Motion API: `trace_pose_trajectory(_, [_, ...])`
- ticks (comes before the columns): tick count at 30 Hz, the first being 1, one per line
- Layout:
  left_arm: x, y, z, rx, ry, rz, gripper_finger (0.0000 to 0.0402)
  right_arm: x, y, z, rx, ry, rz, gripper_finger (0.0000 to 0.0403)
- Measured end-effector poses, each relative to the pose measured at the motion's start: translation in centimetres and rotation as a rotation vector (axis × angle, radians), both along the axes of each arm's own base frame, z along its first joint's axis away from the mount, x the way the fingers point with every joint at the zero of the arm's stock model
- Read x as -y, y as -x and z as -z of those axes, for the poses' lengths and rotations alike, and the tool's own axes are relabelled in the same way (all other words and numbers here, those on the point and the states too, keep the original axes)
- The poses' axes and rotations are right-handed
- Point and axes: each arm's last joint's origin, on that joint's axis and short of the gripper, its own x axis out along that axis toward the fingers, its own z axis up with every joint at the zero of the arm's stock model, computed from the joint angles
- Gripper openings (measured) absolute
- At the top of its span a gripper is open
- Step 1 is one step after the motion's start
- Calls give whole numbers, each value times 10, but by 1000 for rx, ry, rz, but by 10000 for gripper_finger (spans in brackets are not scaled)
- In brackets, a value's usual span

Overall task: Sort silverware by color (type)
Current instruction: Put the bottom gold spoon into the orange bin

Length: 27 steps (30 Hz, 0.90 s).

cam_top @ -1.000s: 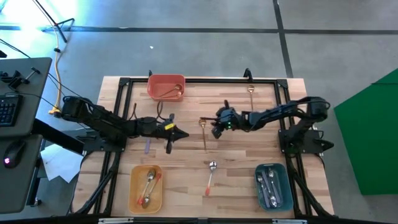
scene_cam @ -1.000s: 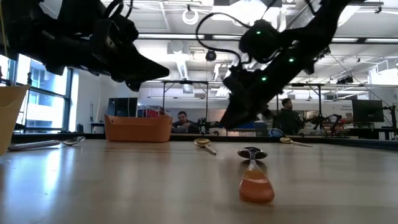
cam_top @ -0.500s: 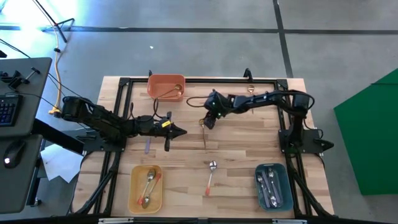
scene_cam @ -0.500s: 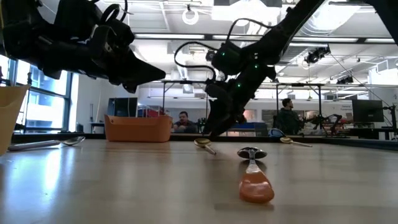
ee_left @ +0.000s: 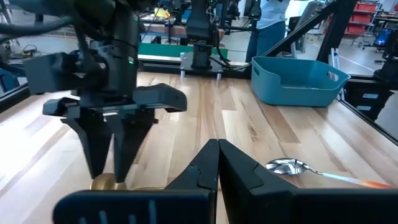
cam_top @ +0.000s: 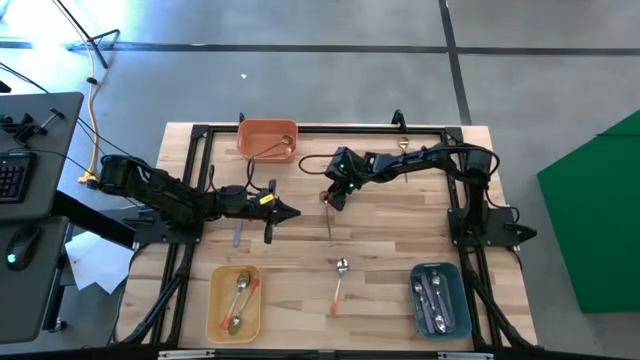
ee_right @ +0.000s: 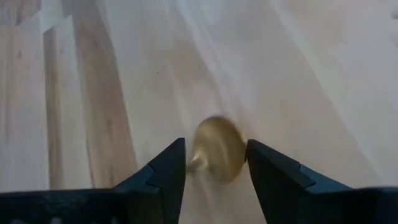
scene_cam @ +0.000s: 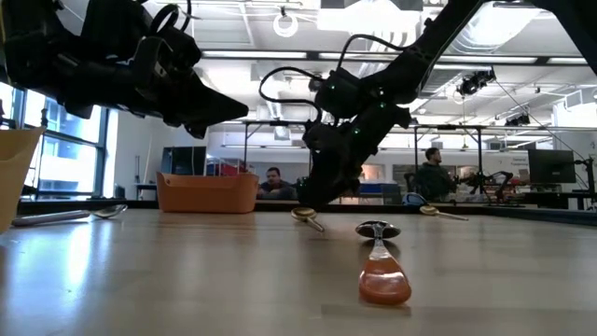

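While high view hides it — right gripper (ee_right: 214,163) jaws narrowly open, seemingly astride gold spoon (ee_right: 217,148) bowl | left gripper (ee_left: 217,163) jaws closed

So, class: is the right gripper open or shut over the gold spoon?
Open. In the right wrist view the right gripper has a fingertip on each side of the gold spoon bowl, with gaps showing, so it is not clamped.
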Motion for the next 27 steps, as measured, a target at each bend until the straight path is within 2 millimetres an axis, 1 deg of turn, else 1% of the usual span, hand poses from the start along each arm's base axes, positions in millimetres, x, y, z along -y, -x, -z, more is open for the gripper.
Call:
trace_pose_trajectory(6, [0,0,0,0,0,-2,0,0,-1,0,9,-1,-11,115])
trace_pose_trajectory(9, [-3,0,0,0,10,-13,0,-2,-2,6,-6,-6,-21,82])
trace_pose_trajectory(11, [-5,0,0,1,30,-24,0,-3,-3,13,-21,-5,-29,54])
trace_pose_trajectory(13, [-7,0,0,1,42,-35,0,-3,-4,16,-27,8,-19,24])
trace_pose_trajectory(14, [-8,0,0,1,45,-40,1,-3,-5,17,-24,17,-12,14])
trace_pose_trajectory(16, [-9,0,0,1,45,-46,3,-4,-6,15,-21,50,6,9])
trace_pose_trajectory(19, [-11,0,0,1,45,-55,15,-3,-7,6,17,87,8,14])
trace_pose_trajectory(23, [-11,0,0,-3,44,-63,46,-2,-8,-23,123,174,38,4])
trace_pose_trajectory(27, [-12,0,2,-20,37,-115,84,-7,-7,-50,203,253,69,3])
